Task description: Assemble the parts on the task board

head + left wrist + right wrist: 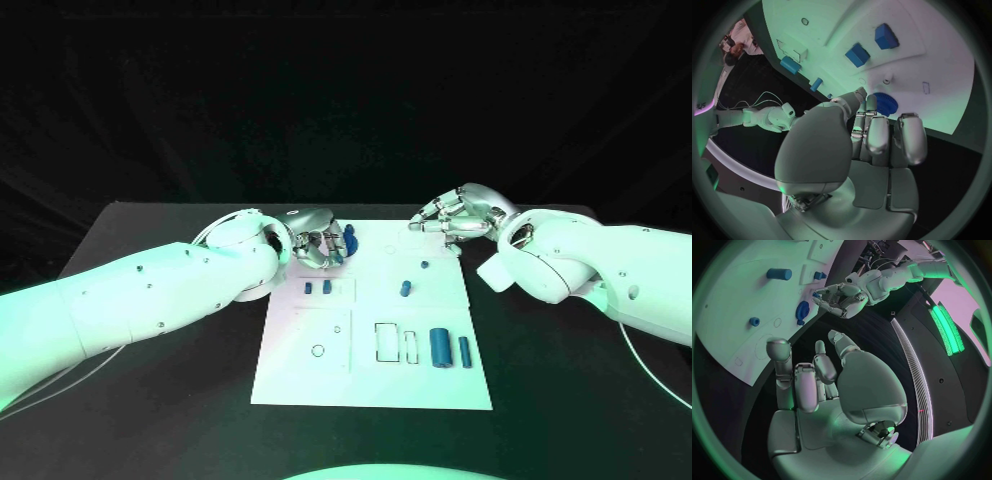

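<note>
At the far edge of the task board (372, 385), the left hand (317, 245) grips a small blue piece (886, 104) just above it, while the right hand (459, 213) hovers beside the board's far corner, fingers loosely curled and empty.

Left hand (873, 137) fingertips holding small blue piece above task board (942, 65)

Head camera looking down, wrist cameras close behind hands, all sharing task board (372, 320)
</note>
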Controlling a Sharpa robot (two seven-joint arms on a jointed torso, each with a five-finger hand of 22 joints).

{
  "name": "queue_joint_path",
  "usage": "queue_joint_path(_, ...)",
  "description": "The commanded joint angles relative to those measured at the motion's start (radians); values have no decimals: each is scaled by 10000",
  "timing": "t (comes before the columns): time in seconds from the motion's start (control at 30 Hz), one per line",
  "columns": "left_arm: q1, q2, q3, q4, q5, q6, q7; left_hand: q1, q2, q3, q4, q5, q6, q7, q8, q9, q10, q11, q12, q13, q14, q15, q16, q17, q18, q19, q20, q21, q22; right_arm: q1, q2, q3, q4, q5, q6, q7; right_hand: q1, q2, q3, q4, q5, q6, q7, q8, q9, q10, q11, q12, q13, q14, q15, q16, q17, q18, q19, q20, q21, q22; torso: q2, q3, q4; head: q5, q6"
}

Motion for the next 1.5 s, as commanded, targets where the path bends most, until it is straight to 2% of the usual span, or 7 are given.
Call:
queue_joint_path(0.03,39,-185,60,130,410,-21,-60,-89,-9,-69,-13,25,53,-3,-34,18,55,-9,-35,-11,38,37,-9,-8,-104,40,9,32,30,-7,-8,0,0,-94,64,75,27,65,45,13,44,-89,3,55,11,-38,31,-20,8,-45,8,-31,396,-25,-71,11,1,12,-4,8,-3,18,-15)
queue_joint_path(0.23,62,-373,97,37,479,87,-108,-86,-8,-78,-21,25,71,-13,-36,20,74,-17,-44,-9,41,32,-3,-5,-108,51,8,45,48,-7,-11,0,4,-97,63,70,27,65,45,13,44,-89,3,55,11,-38,31,-20,8,-45,8,-31,396,-25,-71,11,1,12,6,3,4,40,-4)
queue_joint_path(0.4,49,-426,88,-63,497,154,-110,-73,1,-82,-35,26,92,-23,-38,21,92,-27,-55,-6,43,25,-1,-9,-110,55,4,51,56,-7,-15,0,10,-100,67,68,27,65,45,13,44,-89,3,55,11,-38,31,-20,8,-45,8,-31,396,-25,-71,11,1,12,12,-6,-10,65,-8)
queue_joint_path(0.5,40,-447,73,-104,501,199,-112,-69,4,-85,-40,26,102,-27,-39,22,102,-31,-59,-4,42,22,-7,-22,-109,54,2,48,53,-7,-17,0,12,-105,66,65,27,65,45,13,44,-89,3,55,11,-38,31,-20,8,-45,8,-31,396,-25,-71,11,1,12,4,1,-15,70,-11)
queue_joint_path(0.93,-1,-431,24,-188,509,446,-152,-74,4,-100,-44,25,122,-32,-42,24,121,-35,-69,-1,34,17,-34,-70,-110,58,-2,54,62,-7,-8,0,15,-110,68,65,27,65,45,13,44,-89,3,55,11,-38,31,-20,8,-45,8,-31,396,-25,-71,11,1,12,18,-10,-27,94,-58)
queue_joint_path(1.23,-9,-459,4,-164,510,734,-207,-80,1,-109,-44,24,127,-33,-45,24,125,-35,-75,0,30,16,-46,-89,-108,53,-3,47,52,-7,-10,0,11,-114,65,64,27,65,45,13,44,-89,3,55,11,-38,31,-20,8,-45,8,-31,396,-25,-71,11,1,12,11,-7,-6,83,-71)
queue_joint_path(1.5,-10,-453,-8,-152,510,829,-201,-85,1,-116,-43,24,129,-34,-49,23,128,-36,-81,0,28,15,-52,-100,-107,51,-4,44,50,-7,5,0,4,-115,74,70,27,65,45,13,44,-89,3,55,11,-38,31,-20,8,-45,8,-31,396,-25,-71,11,1,12,6,0,-24,106,-70)
